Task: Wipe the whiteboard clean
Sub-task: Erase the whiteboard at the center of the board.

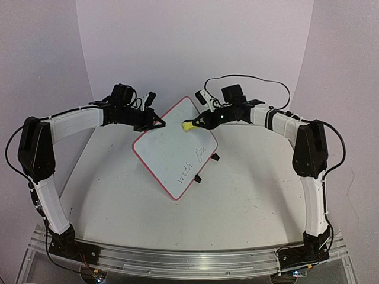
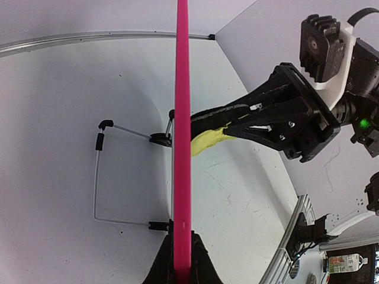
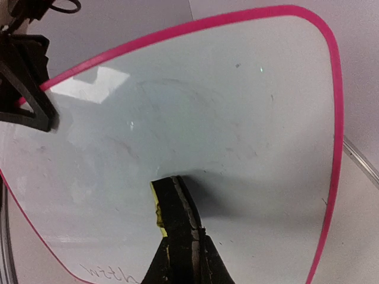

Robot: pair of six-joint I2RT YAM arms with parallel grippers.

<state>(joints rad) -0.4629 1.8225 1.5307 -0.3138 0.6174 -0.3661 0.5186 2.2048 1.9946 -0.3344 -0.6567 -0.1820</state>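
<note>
Left tool (image 1: 156, 122) tight on the whiteboard (image 1: 166, 155), right tool (image 1: 199, 124) tight around a yellow block (image 1: 187, 125) against its face

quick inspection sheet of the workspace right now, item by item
surface: white table, faint scuffs
job's things: whiteboard tilted, upper part wiped, writing left near its lower edge
clutter: nothing seen
grippers: left gripper shut on the whiteboard's pink edge; right gripper shut on yellow eraser block, against the board
cables: black cable looping over the right arm
surroundings: white backdrop, metal rail at near edge
</note>
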